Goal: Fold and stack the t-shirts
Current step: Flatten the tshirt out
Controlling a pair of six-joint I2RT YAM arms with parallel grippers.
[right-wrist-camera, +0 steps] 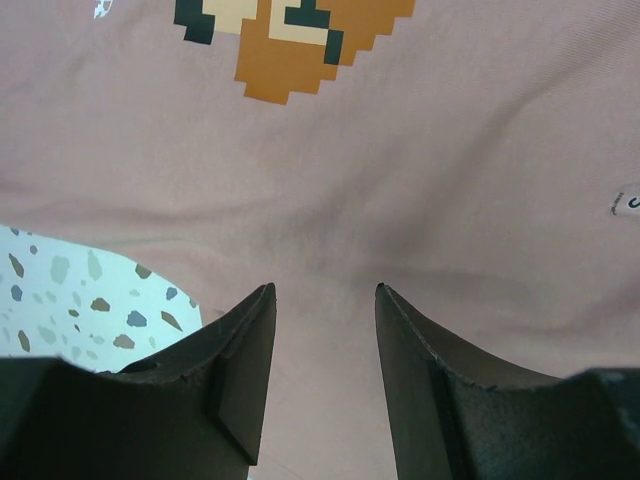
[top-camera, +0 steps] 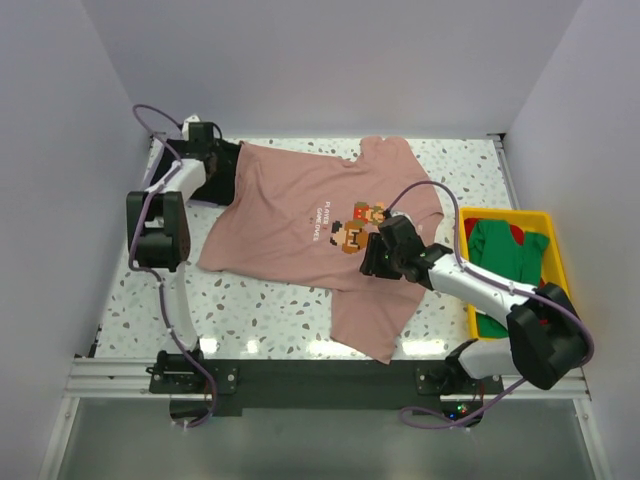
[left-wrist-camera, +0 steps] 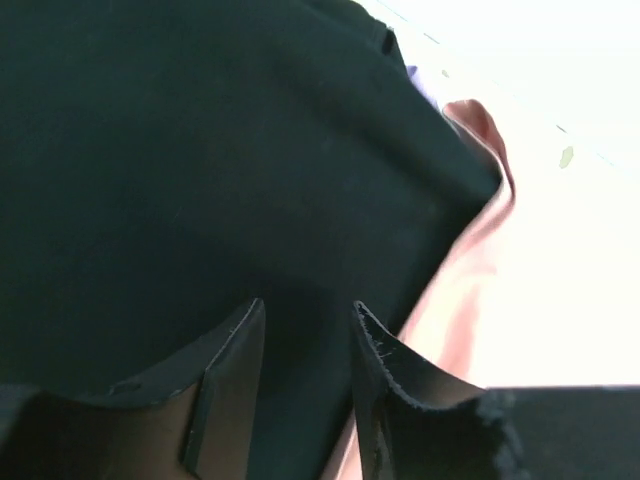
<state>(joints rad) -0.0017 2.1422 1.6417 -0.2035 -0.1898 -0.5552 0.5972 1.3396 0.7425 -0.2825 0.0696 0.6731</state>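
Observation:
A dusty-pink t-shirt (top-camera: 300,225) with a pixel-art figure (top-camera: 358,228) lies spread, chest up, across the middle of the table. My right gripper (top-camera: 374,260) hovers low over its lower chest. In the right wrist view the right gripper (right-wrist-camera: 325,290) is open, with only pink cloth (right-wrist-camera: 450,160) under the gap and the pixel figure (right-wrist-camera: 290,50) ahead. A black t-shirt (top-camera: 232,190) lies folded flat at the back left, partly under the pink one's edge. My left gripper (top-camera: 215,162) is down on it. In its wrist view the left gripper (left-wrist-camera: 310,310) is open over black cloth (left-wrist-camera: 200,150), with a pink fold (left-wrist-camera: 470,260) beside it.
A yellow bin (top-camera: 553,240) at the right edge holds a green shirt (top-camera: 510,255) with a bit of red showing. Speckled tabletop (top-camera: 260,310) shows in front of the pink shirt. White walls close in the left, back and right sides.

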